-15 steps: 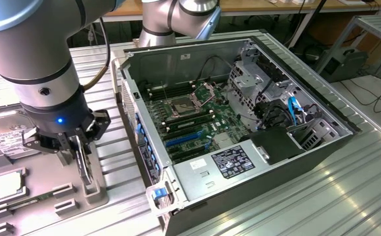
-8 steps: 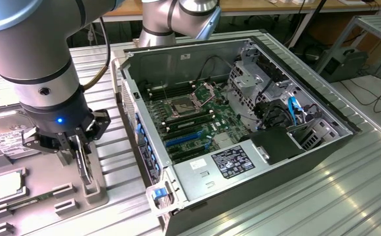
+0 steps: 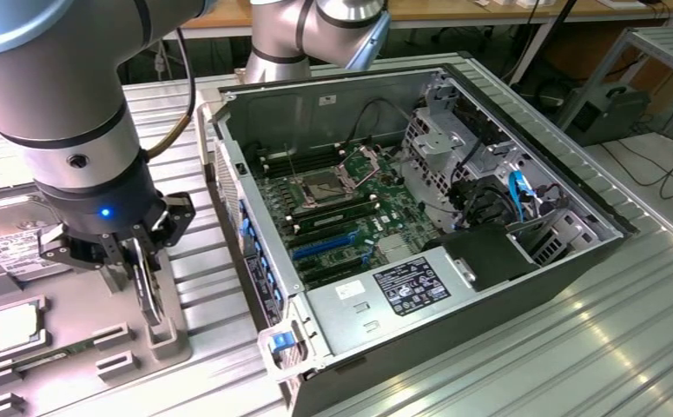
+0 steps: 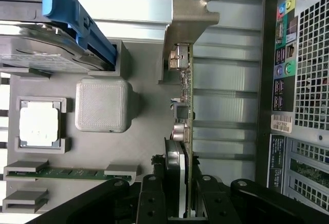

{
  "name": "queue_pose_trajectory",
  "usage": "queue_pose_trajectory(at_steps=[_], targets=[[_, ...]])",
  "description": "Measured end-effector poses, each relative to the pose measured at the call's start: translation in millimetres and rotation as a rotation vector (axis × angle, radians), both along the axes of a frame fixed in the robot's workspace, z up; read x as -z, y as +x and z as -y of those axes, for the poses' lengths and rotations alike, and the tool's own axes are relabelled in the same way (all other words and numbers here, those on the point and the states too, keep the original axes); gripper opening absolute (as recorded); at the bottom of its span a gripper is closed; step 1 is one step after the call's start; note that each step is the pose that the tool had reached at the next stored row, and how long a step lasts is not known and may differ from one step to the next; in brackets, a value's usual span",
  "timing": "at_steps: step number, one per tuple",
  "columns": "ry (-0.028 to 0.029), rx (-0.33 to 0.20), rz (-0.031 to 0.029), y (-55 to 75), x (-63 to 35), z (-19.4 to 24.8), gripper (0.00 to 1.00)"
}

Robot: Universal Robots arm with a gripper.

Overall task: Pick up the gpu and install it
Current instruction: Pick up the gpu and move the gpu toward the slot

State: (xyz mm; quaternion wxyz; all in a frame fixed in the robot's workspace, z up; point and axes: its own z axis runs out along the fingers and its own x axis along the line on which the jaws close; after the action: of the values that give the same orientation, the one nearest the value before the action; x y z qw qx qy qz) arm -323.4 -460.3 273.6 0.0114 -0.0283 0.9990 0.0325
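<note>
Exterior view: the biggest thing is the open computer case (image 3: 301,109), which lies on its side on the metal table (image 3: 614,330) with the green motherboard (image 3: 348,217) facing up and its blue slots (image 3: 319,248) free. On the exterior view's left of the case, the robot arm (image 3: 58,104) hangs over the gray tray (image 3: 75,304), well apart from the motherboard. The tray also carries the hard drive (image 3: 6,248) and, nearer the camera, the small square processor (image 3: 12,326). The gripper (image 3: 139,282) stands narrow, its fingers closed on the gpu (image 3: 148,295), which hangs upright and edge-on just over its holder on the tray. I cannot tell whether its lower end is already free of the holder. In the wrist view the gpu (image 4: 186,95) runs straight out from between the fingers (image 4: 169,183), with the silvery bracket (image 4: 190,23) at its far end and the back of the case beside it. The grip sits near the middle of the card only, so I judge that the free ends can swing or tilt if the arm moves fast. A tilted card would then meet the slot at an angle and jam, or press on the board. The bent bracket can also catch on the case wall on the way in. If the card slips down between the fingers, its contact edge may land beside the slot.
</note>
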Motion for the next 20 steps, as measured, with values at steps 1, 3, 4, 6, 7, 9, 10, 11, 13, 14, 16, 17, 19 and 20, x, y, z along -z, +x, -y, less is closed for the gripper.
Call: queue_pose_trajectory(at_steps=[1,3,4,6,7,9,10,11,13,14,16,17,19,20], targets=[[0.0011,0.0,0.0,0.0,-0.1,0.1,0.28],[0.0031,0.0,-0.0001,0.0,-0.6,0.3,0.28],[0.0041,0.0,-0.0001,0.0,-0.7,0.4,0.28],[0.0059,0.0,0.0,0.0,-1.1,0.5,0.28],[0.0068,0.0,0.0,0.0,-1.2,0.6,0.28],[0.009,0.0,0.0,0.0,-1.4,0.8,0.28],[0.0099,0.0,0.0001,0.0,-1.5,0.8,0.28],[0.0104,0.0,0.0,0.0,-1.7,1.0,0.28],[0.0116,0.0,0.0,0.0,-1.8,1.2,0.28],[0.0122,0.0,0.0,0.0,-1.9,1.3,0.28],[0.0129,0.0,0.0,0.0,-2.1,1.4,0.28],[0.0132,0.0,-0.0001,0.0,-2.3,1.5,0.28],[0.0139,0.0,0.0001,0.0,-2.5,1.7,0.28],[0.0141,0.0,0.0001,0.0,-2.6,1.7,0.28]])
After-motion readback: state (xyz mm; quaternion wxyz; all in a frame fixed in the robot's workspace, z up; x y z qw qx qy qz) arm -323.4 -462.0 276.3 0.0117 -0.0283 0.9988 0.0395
